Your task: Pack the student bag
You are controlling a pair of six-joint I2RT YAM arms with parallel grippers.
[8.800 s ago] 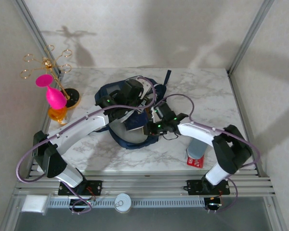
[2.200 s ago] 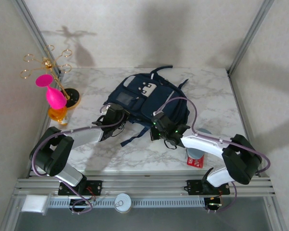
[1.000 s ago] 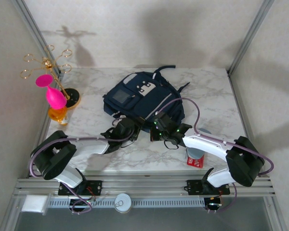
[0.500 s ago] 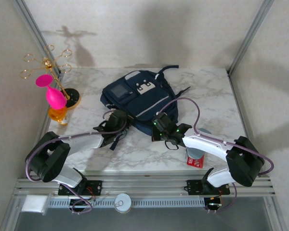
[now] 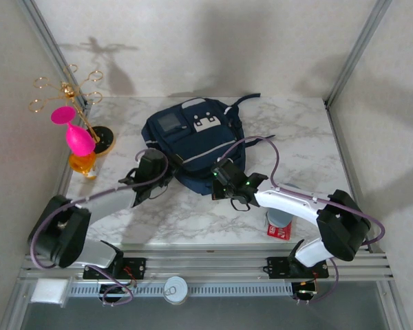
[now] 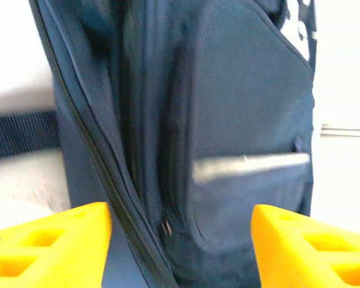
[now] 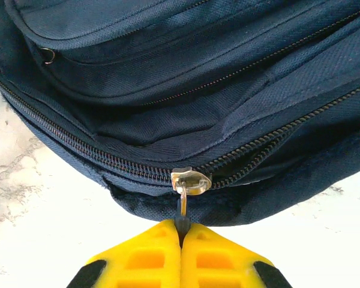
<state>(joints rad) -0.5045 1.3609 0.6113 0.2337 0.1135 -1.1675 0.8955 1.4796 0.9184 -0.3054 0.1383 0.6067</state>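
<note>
Closing up looks to be the step in hand, judging from how things lie on the marble counter (image 5: 289, 137): the student bag (image 5: 193, 148) rests flat with its front pocket up, no loose items show around its mouth, and both arms work at its near end. Ahead of the right gripper (image 7: 180, 231) the bag's bottom edge bulges toward the jaws, just beyond their tips; ahead of the left gripper (image 6: 180, 240) the bag's side and striped pocket run away from the jaws, which stand spread wide with nothing clamped between them, and whether they touch the fabric I cannot tell from the blurred wrist view. The right jaws are pressed together, pinching the zipper pull (image 7: 182, 207), which hangs straight down from the metal slider (image 7: 191, 180) sitting directly above the fingertips. To one side of the slider the teeth look meshed; to the other, two rows seem to part, so the main zip appears only partly run. The next move probably calls for the right arm to draw the pull along the curve of the zip track while keeping the pinch firm on that thin tab, and for the left jaws to settle on the bag's side and brace it, since the soft fabric would likely slide or bunch under the tug.
</note>
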